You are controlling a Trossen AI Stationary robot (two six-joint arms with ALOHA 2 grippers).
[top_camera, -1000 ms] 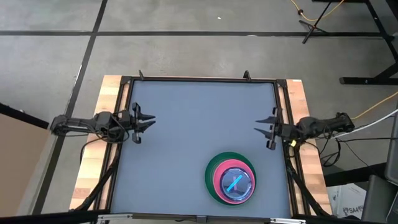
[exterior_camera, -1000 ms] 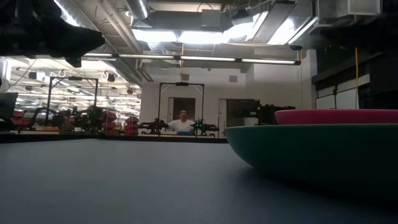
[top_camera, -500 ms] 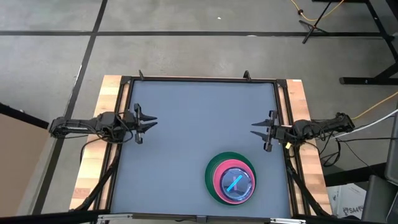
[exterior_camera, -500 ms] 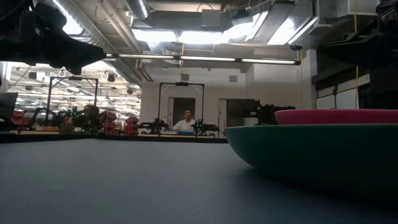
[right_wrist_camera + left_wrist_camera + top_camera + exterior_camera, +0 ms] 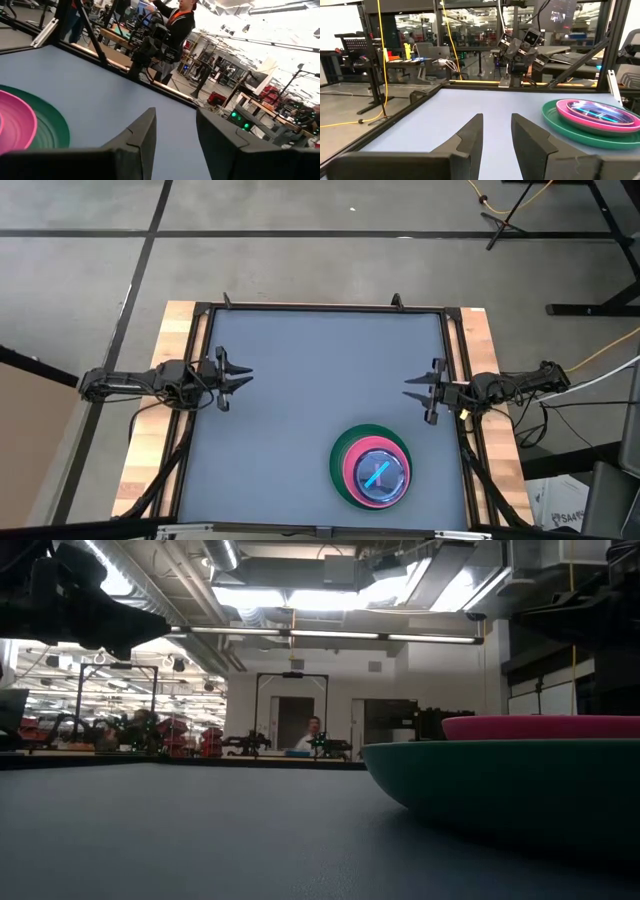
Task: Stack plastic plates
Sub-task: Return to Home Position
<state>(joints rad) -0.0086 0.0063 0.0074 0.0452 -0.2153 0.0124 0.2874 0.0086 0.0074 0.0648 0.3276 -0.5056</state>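
The plastic plates stand in one stack (image 5: pixel 372 468) near the table's near right corner. The large green plate (image 5: pixel 500 780) rests on the table, the opaque pink one (image 5: pixel 540 727) lies in it, and smaller bluish translucent ones (image 5: pixel 597 111) lie on top. My left gripper (image 5: pixel 235 375) hovers open over the table's left side, pointing right. My right gripper (image 5: pixel 412 390) hovers open at the right side, pointing left, just beyond the stack's far side. The wrist views show each gripper's gap, left (image 5: pixel 497 120) and right (image 5: pixel 175 117). Neither gripper touches a plate.
Grey table top (image 5: pixel 310 400) inside a dark frame with wooden side rails (image 5: pixel 150 430). Open surface lies between the two grippers and left of the stack. A person (image 5: pixel 175 20) stands beyond the table's left side, behind the left arm; another person (image 5: pixel 313 730) shows far off in the room.
My right gripper has moved a little toward the table's left and slightly toward the near edge, then held still. The plates have not moved.
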